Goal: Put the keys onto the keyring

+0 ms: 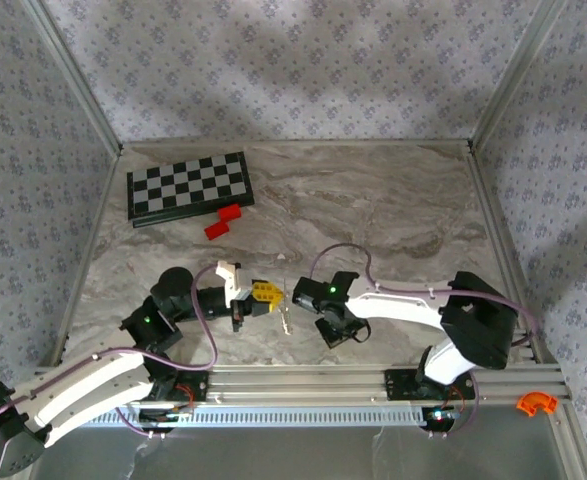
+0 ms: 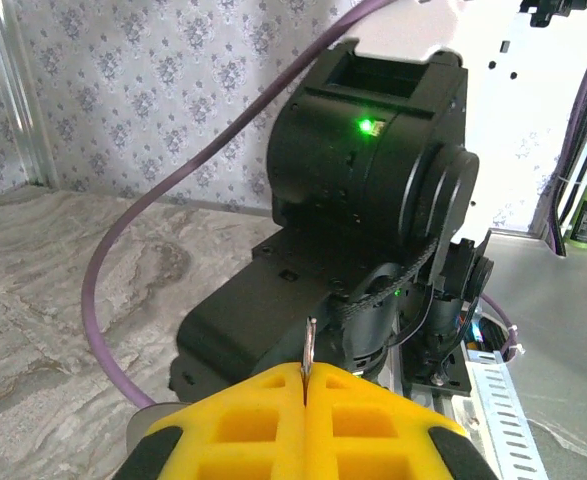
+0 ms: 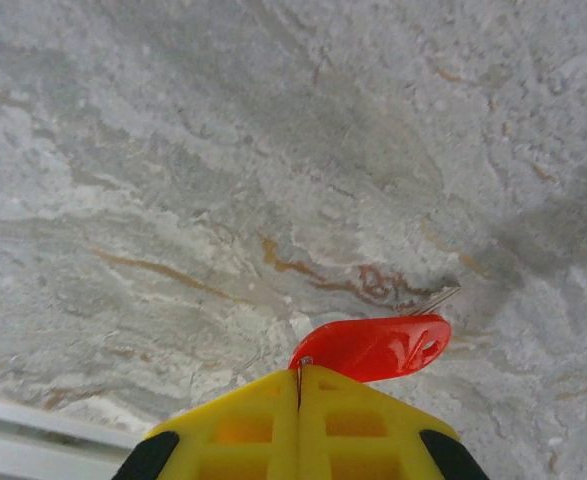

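Observation:
My left gripper is shut on the keyring, which shows as a thin silvery edge standing up out of the seam between the yellow fingers. From above, the keyring hangs as a silvery sliver between the two grippers. My right gripper is shut, and a small red key sticks out from its fingertips over the marble. A glint of metal sits in the seam. The key's hole is at its far end, close to a thin metal wire.
A black-and-white chessboard lies at the back left, with a red block just in front of it. An orange piece rests on the near rail at the right. The right arm's black body looms close ahead of the left gripper.

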`<state>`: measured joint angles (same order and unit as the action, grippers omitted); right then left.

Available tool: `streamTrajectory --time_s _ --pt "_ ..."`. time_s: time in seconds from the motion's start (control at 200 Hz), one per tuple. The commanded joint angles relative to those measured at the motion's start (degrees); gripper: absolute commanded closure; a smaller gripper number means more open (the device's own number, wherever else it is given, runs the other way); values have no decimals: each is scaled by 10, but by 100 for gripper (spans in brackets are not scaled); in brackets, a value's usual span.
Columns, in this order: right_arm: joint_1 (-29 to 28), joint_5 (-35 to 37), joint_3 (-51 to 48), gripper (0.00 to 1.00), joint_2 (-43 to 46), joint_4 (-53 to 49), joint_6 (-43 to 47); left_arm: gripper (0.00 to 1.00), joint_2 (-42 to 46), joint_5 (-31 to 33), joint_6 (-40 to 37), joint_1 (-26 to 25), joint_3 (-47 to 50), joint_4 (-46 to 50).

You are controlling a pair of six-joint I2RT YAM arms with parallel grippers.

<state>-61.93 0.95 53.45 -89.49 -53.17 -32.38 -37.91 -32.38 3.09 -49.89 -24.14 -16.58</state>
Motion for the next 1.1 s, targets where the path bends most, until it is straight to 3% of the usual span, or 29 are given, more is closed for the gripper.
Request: streamTrajectory --time_s 0.0,0.745,1.094 --pt "19 -31 20 100 -11 -60 28 100 11 -16 0 0 -4 -17" --pt "56 -56 17 100 -70 -46 87 100 28 -10 -7 0 -1 -11" --pt "62 -39 22 90 -59 -41 92 100 30 -10 -9 0 -1 -11"
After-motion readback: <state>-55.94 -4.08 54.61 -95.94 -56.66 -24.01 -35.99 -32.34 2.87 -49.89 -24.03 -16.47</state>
